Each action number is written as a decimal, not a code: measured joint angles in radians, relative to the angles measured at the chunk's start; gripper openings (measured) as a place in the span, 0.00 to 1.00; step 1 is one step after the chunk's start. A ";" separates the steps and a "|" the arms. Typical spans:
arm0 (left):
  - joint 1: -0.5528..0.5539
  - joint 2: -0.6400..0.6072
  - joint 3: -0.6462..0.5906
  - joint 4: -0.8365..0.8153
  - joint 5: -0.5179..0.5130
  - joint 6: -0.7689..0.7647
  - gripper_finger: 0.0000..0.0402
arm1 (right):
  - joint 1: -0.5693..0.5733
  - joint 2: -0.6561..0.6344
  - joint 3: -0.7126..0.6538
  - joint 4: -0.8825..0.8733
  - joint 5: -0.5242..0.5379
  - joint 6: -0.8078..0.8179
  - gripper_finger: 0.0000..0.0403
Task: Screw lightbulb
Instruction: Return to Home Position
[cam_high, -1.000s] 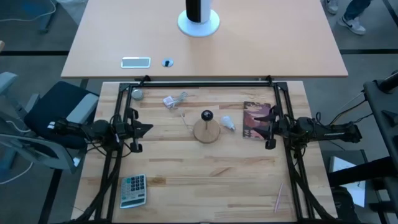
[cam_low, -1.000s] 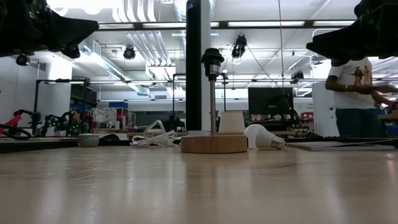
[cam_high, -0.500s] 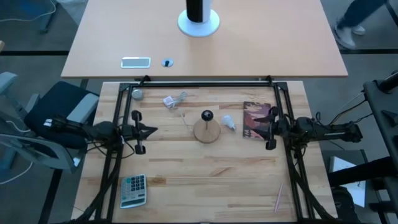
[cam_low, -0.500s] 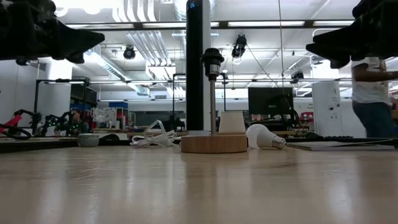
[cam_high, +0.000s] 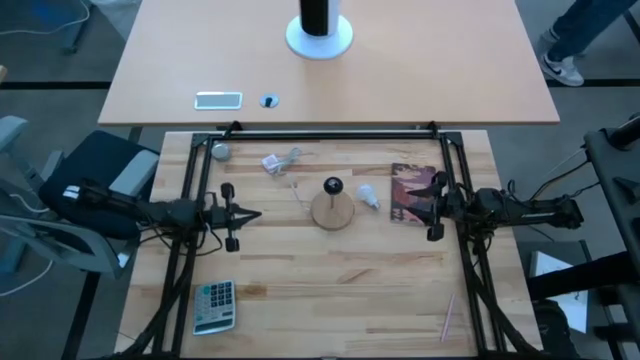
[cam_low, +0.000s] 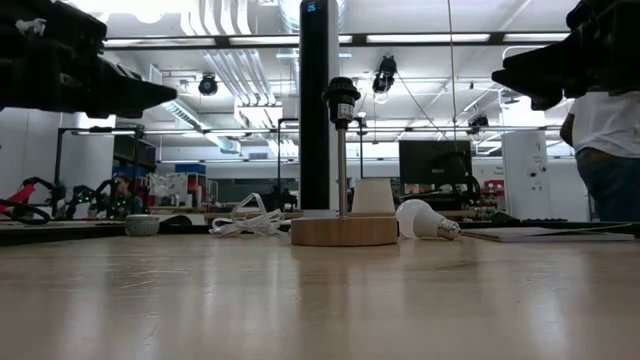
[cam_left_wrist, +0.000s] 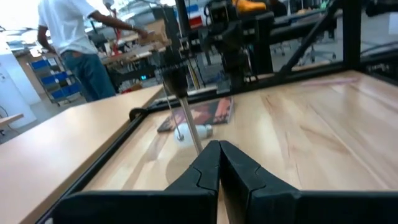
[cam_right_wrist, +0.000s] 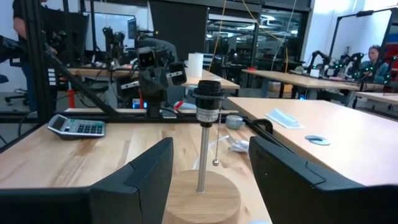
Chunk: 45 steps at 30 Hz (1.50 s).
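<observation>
The white lightbulb (cam_high: 369, 198) lies on its side on the table, just right of the round wooden lamp stand (cam_high: 332, 211). It also shows in the low view (cam_low: 420, 219) and in the left wrist view (cam_left_wrist: 198, 130). The stand's black socket (cam_low: 342, 100) sits empty on top of its upright pole. My left gripper (cam_high: 256, 214) is shut and empty. It hovers above the table to the left of the stand and points at it (cam_left_wrist: 219, 145). My right gripper (cam_high: 422, 205) is open and empty. It hovers to the right of the bulb and faces the stand (cam_right_wrist: 210, 149).
A dark red book (cam_high: 408, 193) lies under my right gripper. A white cable (cam_high: 280, 161) and a grey ball (cam_high: 220, 151) lie at the far left. A calculator (cam_high: 214, 305) lies near left and a thin stick (cam_high: 449, 317) near right. A black frame (cam_high: 330, 134) borders the table.
My left gripper has moved down and a little toward the table's right, closer to the lamp stand, and has stayed shut. My right gripper has kept still. The bulb and the stand have not moved.
</observation>
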 joint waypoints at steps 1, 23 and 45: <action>0.000 0.009 0.000 0.000 0.000 0.000 0.00 | 0.000 0.000 0.000 0.000 0.000 0.000 0.51; 0.000 0.193 0.000 0.000 0.000 0.000 0.00 | 0.000 0.000 0.000 0.000 0.000 -0.001 0.51; 0.000 0.308 0.000 0.000 0.000 0.000 0.00 | 0.000 0.000 0.000 0.000 0.000 -0.001 0.51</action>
